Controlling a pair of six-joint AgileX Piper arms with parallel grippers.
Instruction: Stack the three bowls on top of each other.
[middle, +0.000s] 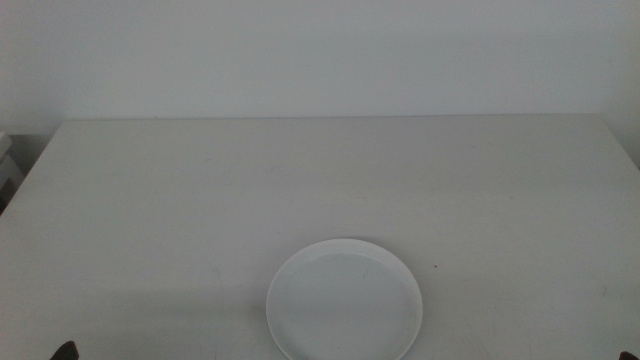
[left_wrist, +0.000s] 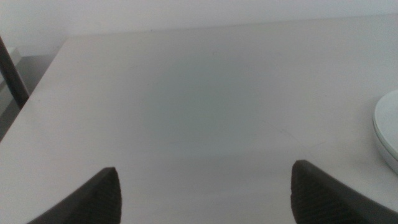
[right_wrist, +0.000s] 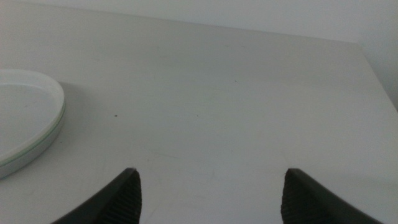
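**Bowls stacked at table front, both arms parked**

One round stack visible: a shallow white round bowl with a low rim (middle: 344, 300) sits at 6 o'clock on the table, near the front edge, slightly right of centre in the middle view. Its near rim runs off the bottom edge of that picture. Inside is bare.

Right wrist view shows the same stack from the side: the white rim on top, with a thin pale mint green edge (right_wrist: 34, 151) just under it, lying flush. Looks like nested bowls; can't tell from these frames how many layers. No grey rim that I can make out.

Left wrist view catches only a sliver of the white rim at its edge (left_wrist: 387, 132).

The matte white tabletop (middle: 320, 180) runs back to a plain white wall (middle: 320, 50) at 12 o'clock.

Left gripper (left_wrist: 205, 196): released, dark jaws spread wide, nothing between them, over bare table at about 8 o'clock from the stack, well apart from it. Only a dark tip shows in the middle view, bottom-left corner.

Right gripper (right_wrist: 211, 196): also released, jaws wide apart, nothing held, over bare table at about 4 o'clock from the stack, near it but not touching.
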